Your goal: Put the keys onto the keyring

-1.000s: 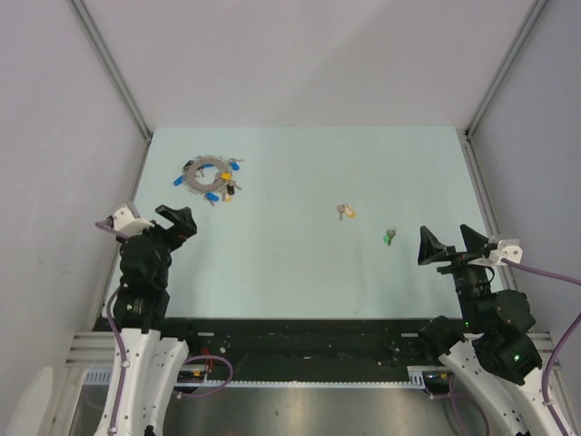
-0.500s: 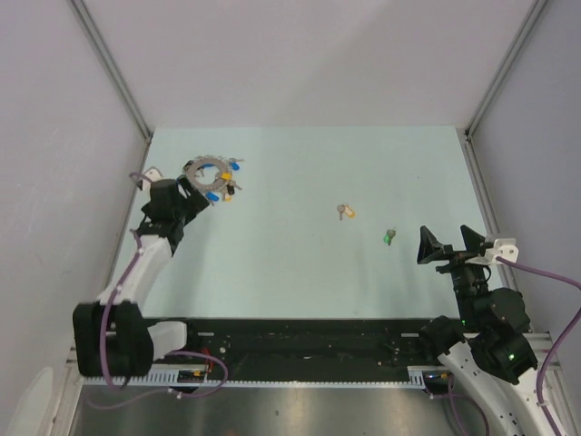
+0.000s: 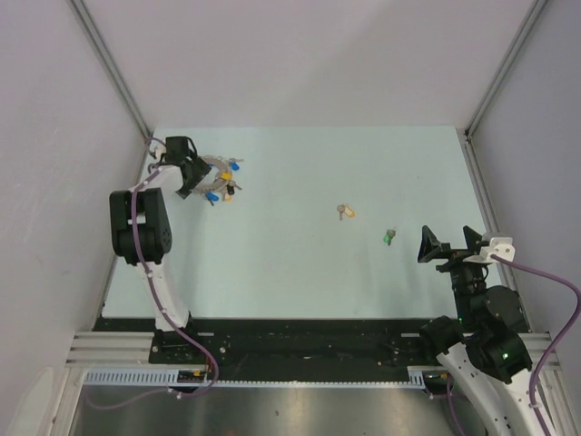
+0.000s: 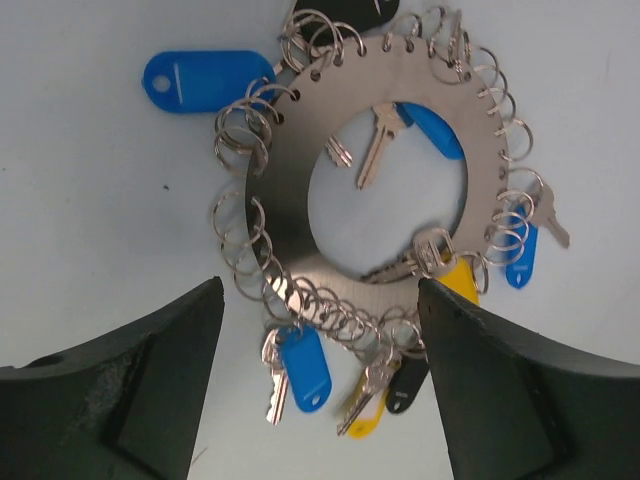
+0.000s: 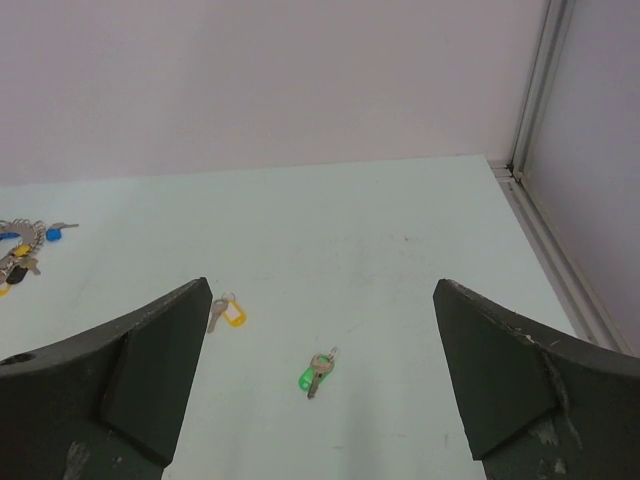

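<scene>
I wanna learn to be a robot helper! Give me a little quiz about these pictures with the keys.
1. True or false: the green key is already on the keyring.
2. Pick one. The left tool hovers, wide open, over: A) the keyring, B) the green key.
3. Fill in the blank: the other loose key has a ____ tag.

Key: 1 false; 2 A; 3 yellow.
</scene>
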{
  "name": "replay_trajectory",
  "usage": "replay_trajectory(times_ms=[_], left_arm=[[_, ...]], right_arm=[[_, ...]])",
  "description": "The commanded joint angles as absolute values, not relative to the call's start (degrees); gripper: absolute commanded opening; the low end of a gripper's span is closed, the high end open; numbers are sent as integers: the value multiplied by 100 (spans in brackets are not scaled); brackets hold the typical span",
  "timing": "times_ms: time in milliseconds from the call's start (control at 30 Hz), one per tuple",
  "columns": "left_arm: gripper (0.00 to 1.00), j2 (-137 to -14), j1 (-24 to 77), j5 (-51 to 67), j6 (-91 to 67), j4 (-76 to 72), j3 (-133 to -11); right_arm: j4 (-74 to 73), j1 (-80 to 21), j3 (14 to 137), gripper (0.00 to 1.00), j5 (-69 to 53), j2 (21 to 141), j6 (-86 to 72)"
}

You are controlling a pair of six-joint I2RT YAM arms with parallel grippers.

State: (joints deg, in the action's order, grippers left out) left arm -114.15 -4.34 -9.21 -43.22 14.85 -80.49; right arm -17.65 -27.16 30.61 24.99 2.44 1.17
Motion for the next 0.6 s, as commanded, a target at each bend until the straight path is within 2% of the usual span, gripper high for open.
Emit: replay_trajectory(times_ms=[0,400,567], left_arm=[[82,-11742,-483,-1361,-4780,2118,-8701],[75,-12981,-519,-1705,-4931,3567,-10317],[70,-13157,-519,-1679,-4922,3954,-10591]], right_arm=[[-1529,-2575,3032,100,2320,325,237],[-1459,-2364,2971,100,2092,360,246],[-1459,-2338,2971,100,2065,343,246]])
